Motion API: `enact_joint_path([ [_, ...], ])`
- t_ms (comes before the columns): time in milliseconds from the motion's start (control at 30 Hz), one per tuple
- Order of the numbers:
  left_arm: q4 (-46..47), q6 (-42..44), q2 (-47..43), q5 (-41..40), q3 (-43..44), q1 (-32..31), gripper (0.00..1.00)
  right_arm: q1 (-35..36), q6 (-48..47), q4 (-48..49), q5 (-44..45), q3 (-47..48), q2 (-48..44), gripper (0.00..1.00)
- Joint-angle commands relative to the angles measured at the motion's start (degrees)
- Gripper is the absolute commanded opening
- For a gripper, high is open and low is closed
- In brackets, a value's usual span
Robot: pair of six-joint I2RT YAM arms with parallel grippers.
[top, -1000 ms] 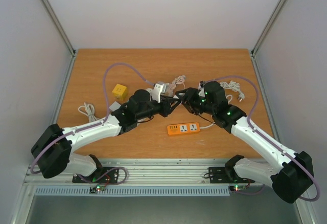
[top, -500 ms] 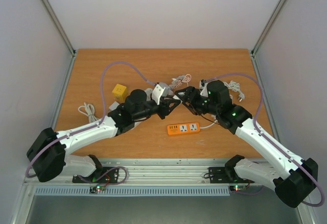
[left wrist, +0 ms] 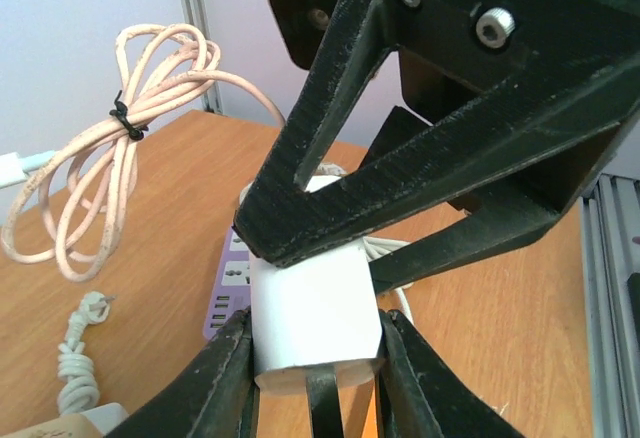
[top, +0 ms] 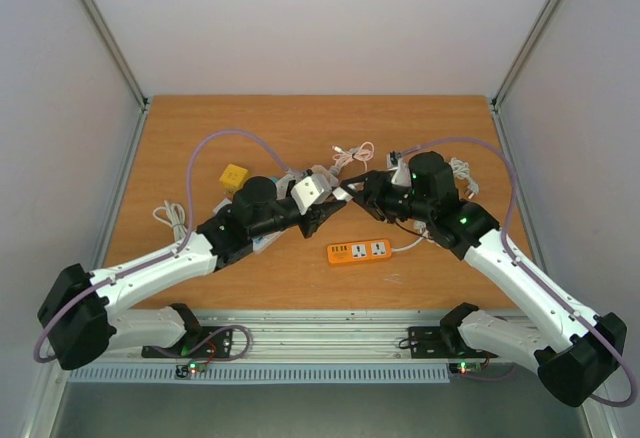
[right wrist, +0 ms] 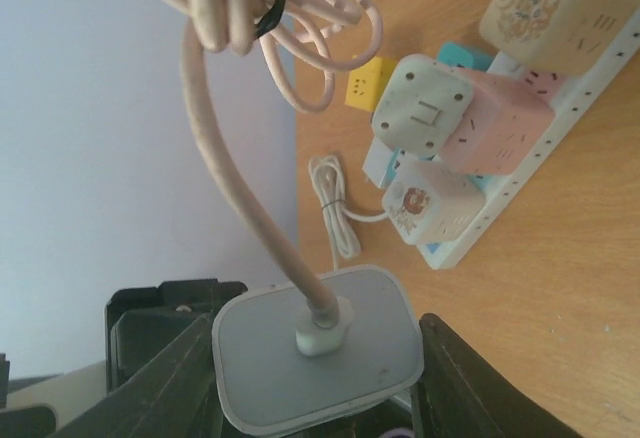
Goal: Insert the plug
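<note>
Left fingers point(left wrist: 225, 388) are clamped narrow on the plug point(left wrist: 315, 323), one on each side of its white body near the bottom edge, and that is a firm hold. Right fingers point(right wrist: 175, 383) are on it too, coming in from the opposite end. In the right wrist view the pale block sits squeezed between them, with its cord rising out of the middle. So both arms have the same plug, pinched between two pairs of fingers that meet tip to tip.

From the top camera the meeting point is up off the tabletop point(top: 300, 128), around its middle. The orange power strip point(top: 358, 251) lies flat on the wood just on the near side of it, apart from the plug and touching neither arm.

The plug's cord runs up into a pink cable bundle point(left wrist: 122, 118), looped and tied with a dark band, hanging in the air beside the fingers.

Off to the left a yellow cube point(top: 233, 177) sits on the wood. Beside it is a white strip point(right wrist: 500, 220) loaded with cube-shaped adapters.
</note>
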Motion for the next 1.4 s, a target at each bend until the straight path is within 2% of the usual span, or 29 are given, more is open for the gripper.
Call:
enact_joint_path([
  [0, 1.7, 5.8, -2.2, 1.8, -0.7, -0.3, 0.05, -0.2, -0.8, 2.7, -6.0, 0.2, -0.4, 0.36],
  [100, 1.3, 5.4, -2.4, 0.4, -0.7, -0.2, 0.11, -0.8, -2.9, 3.4, -7.5, 0.1, 0.2, 0.27],
  [133, 0.7, 4.8, -2.5, -0.4, -0.4, -0.2, 0.19, -1.2, -4.3, 3.5, -7.5, 0.2, 0.4, 0.26],
  [200, -0.2, 2.8, -2.7, -3.3, 0.2, -0.2, 0.49, -2.1, -8.2, 3.0, -6.0, 0.8, 0.7, 0.25],
  [233, -0.4, 1.5, -2.8, -5.3, 0.3, -0.2, 0.57, -2.6, -10.8, 2.7, -5.0, 1.4, 0.9, 0.25],
  [300, -1.7, -1.5, -3.4, -11.0, 0.4, -0.2, 0.68, -3.0, -17.7, 1.3, -1.1, 3.2, 1.6, 0.25],
  [367, -4.3, -4.7, -4.3, -17.0, 0.9, -0.2, 0.74, -3.0, -25.7, -1.0, 3.5, 5.3, 2.8, 0.26],
  [533, -12.8, -13.0, -8.4, -27.2, 2.8, -0.2, 0.79, -3.2, -45.3, -2.8, 16.9, 9.1, 9.8, 0.26],
  [733, -20.5, -18.3, -15.7, -31.4, 3.5, -0.2, 0.82, -5.7, -56.6, -2.0, 27.0, 11.6, 19.1, 0.26],
  [833, -22.0, -20.1, -18.9, -32.0, 3.0, -0.2, 0.83, -9.5, -58.2, -0.2, 26.6, 10.4, 22.1, 0.26],
  [1067, -23.4, -22.0, -21.6, -30.9, 1.8, -0.2, 0.84, -18.1, -57.7, 3.5, 19.4, 6.5, 25.4, 0.26],
  [1367, -23.8, -23.0, -22.4, -29.7, 0.9, -0.2, 0.84, -23.7, -57.9, 4.4, 14.6, 3.6, 27.7, 0.27],
])
